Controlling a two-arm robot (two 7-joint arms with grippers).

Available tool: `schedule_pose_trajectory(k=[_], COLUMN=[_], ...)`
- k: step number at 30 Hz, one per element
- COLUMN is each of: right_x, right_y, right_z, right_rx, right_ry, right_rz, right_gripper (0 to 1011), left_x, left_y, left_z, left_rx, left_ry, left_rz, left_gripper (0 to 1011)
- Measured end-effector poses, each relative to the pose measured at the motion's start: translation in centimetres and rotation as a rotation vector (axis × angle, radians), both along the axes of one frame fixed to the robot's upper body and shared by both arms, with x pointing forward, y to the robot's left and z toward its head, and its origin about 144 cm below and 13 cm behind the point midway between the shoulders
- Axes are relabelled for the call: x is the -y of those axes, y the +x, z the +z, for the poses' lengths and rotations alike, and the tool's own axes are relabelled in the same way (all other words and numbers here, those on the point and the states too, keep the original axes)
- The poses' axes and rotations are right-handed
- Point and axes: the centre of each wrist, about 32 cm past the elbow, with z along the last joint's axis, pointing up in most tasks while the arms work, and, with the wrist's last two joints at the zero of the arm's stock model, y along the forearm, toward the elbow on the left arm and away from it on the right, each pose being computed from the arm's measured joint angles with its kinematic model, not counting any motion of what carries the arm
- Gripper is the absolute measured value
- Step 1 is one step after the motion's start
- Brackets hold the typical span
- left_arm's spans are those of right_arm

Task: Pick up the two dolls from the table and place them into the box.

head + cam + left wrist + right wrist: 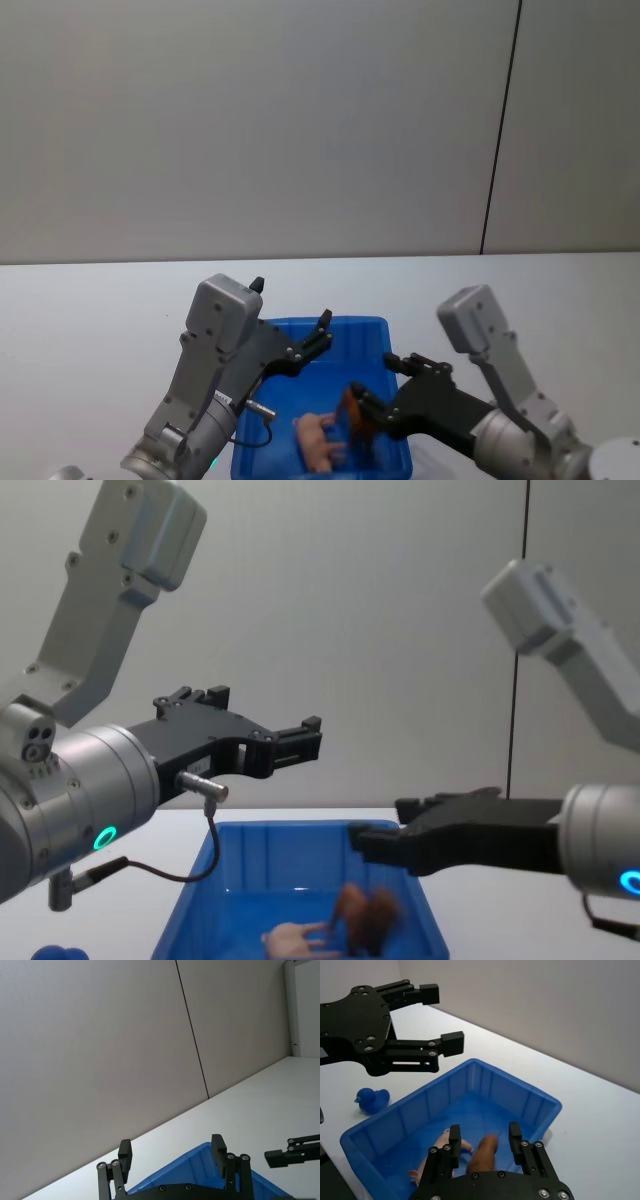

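Showing a white table (90,320) that runs back to a plain grey wall (250,120), the head view has one thin dark seam (500,130) running down the wall at the right of the frame. A blue box (505,1091) stands on the table at the lower centre of the frame.

Inside the box, near the bottom edge of the head view, lies the pink pig doll (320,440). The brown doll (485,1157) is just to its right, within the box walls. It is blurred in the chest view, so I cannot tell whether it rests on the box floor.

The right pincer (484,1134) enters from the lower right of the head view and hangs over the box. Its fingers are spread, and the brown doll lies below the gap between them with clear space on either side.

The left pincer (171,1147) enters from the lower left and hangs above the box's left side, spread wide and holding nothing.

A small blue duck-shaped object (372,1100) stands on the table just outside the box, at the lower left corner of the chest view.
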Motion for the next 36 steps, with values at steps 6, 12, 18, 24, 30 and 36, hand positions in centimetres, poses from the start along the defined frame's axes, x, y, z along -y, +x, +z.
schedule_pose_trajectory(k=[6,12,18,24,30,36], right_x=[-0.7,-0.4,1.1,2.8,4.8,6.0], right_y=[0.6,0.7,0.1,-0.7,-1.9,-2.7], right_z=[-0.1,-0.2,-0.5,-0.9,-1.5,-1.9], right_rx=[-0.032,-0.037,-0.029,-0.022,-0.015,-0.011], right_ry=[-0.004,-0.008,-0.009,-0.013,-0.013,-0.015], right_rz=[0.025,0.026,0.001,-0.033,-0.074,-0.099], right_gripper=[720,901,1001,1001,1001,1001], left_x=[0.0,0.0,0.0,0.0,0.0,0.0], left_y=[0.0,0.0,0.0,0.0,0.0,0.0], left_z=[0.0,0.0,0.0,0.0,0.0,0.0], left_rx=[0.0,0.0,0.0,0.0,0.0,-0.001], left_ry=[0.0,0.0,0.0,0.0,0.0,0.0], left_rz=[0.0,0.0,0.0,0.0,0.0,0.0], left_gripper=[1001,1001,1001,1001,1001,1001])
